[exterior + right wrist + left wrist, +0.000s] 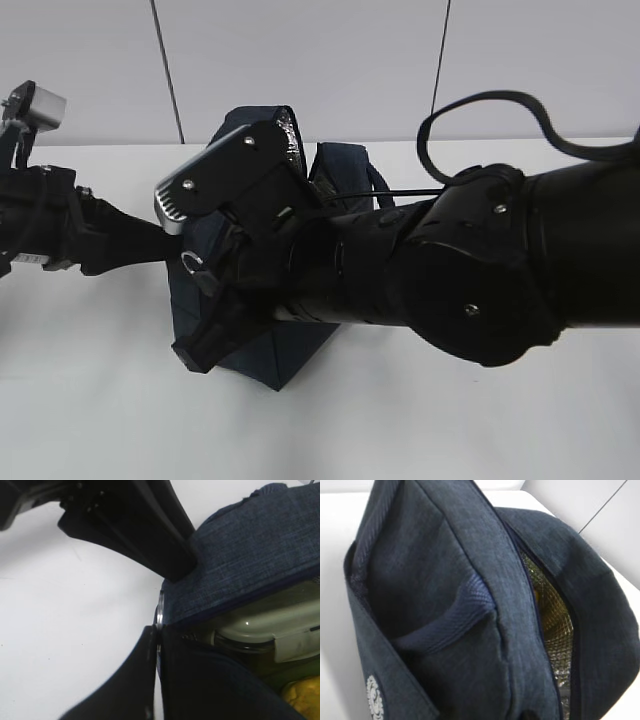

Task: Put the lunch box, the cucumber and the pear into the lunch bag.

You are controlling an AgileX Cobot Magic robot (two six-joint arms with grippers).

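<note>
Two black arms meet at the lunch bag (265, 345), which sits at the centre of the exterior view on a white table (90, 400). The right gripper (156, 630) comes in from the right and covers much of the bag's front; in the right wrist view its fingers lie against the metal ring pull (159, 614) at the end of the opening, and the left gripper crosses the upper left of the frame, at the bag's flap. The jaws look nearly closed around the ring, though I cannot tell for sure that they grip it. The left arm reaches from the left edge toward the bag's side; its fingers are visible at the bag's edge, but its state cannot be told.

Inside the gap, at the right of the right wrist view, sits the lunch box (260, 632), pale green lid over clear glass, with the yellow pear (302, 695) at the lower right corner below it. The cucumber is not clearly visible. The opening runs as a long slit, showing silver lining (552, 625) in the left wrist view, so the zipper line is probably what the next pull follows.
</note>
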